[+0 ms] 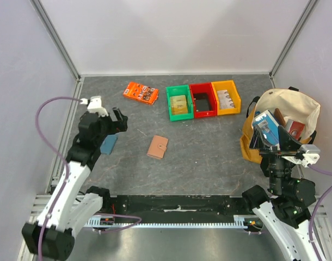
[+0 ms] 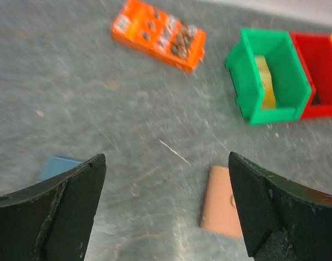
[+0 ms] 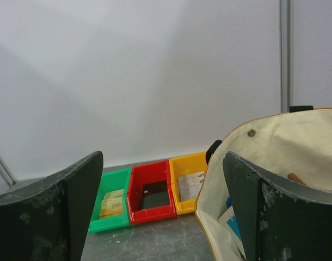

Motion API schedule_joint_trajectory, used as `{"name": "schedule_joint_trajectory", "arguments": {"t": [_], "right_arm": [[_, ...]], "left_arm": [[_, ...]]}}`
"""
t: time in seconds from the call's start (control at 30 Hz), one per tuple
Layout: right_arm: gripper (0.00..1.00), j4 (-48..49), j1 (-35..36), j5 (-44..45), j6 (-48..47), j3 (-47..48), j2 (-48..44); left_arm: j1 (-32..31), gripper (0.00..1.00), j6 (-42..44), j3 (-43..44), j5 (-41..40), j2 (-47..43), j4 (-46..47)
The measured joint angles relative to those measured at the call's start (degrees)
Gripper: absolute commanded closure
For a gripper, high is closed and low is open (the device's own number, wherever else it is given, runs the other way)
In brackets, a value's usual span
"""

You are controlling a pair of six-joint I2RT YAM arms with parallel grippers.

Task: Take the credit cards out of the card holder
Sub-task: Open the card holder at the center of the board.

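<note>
The tan leather card holder [image 1: 157, 147] lies shut and flat on the grey table, near its middle. From the left wrist it shows low right [image 2: 220, 202], partly behind my right finger [image 2: 269, 201]. My left gripper [image 1: 118, 120] hovers open above the table, left of the holder, with nothing between its fingers. My right gripper [image 1: 278, 142] stands open and empty at the right, in front of the cream tote bag [image 1: 286, 111]. The credit cards inside the holder are hidden.
A flat teal-blue pouch [image 1: 108, 143] lies under the left arm. An orange packet [image 1: 140, 93] sits at the back left. Green [image 1: 179, 103], red [image 1: 202, 100] and yellow [image 1: 226, 98] bins, each holding cards, line the back. The tote bag holds blue and red items.
</note>
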Motion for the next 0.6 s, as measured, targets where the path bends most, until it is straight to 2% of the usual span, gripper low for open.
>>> {"name": "schedule_joint_trajectory", "arguments": {"t": [0.13, 0.37, 0.47, 0.53, 0.6], "right_arm": [[0.02, -0.1, 0.9, 0.1, 0.0, 0.0, 0.0], [0.02, -0.2, 3.2, 0.2, 0.0, 0.0, 0.0], [0.02, -0.3, 3.6, 0.2, 0.0, 0.0, 0.0], [0.02, -0.4, 3.8, 0.2, 0.0, 0.0, 0.0], [0.02, -0.4, 3.8, 0.2, 0.0, 0.0, 0.0]], "left_arm": [[0.0, 0.01, -3.9, 4.3, 10.4, 14.5, -3.8], [-3.1, 0.03, -8.2, 6.2, 20.9, 32.4, -7.0], [-6.0, 0.1, -9.9, 6.6, 23.0, 37.9, -7.1], [-7.5, 0.19, -10.8, 6.7, 23.6, 40.5, -6.7], [-8.5, 0.21, -11.5, 7.0, 24.2, 42.3, -5.9]]}}
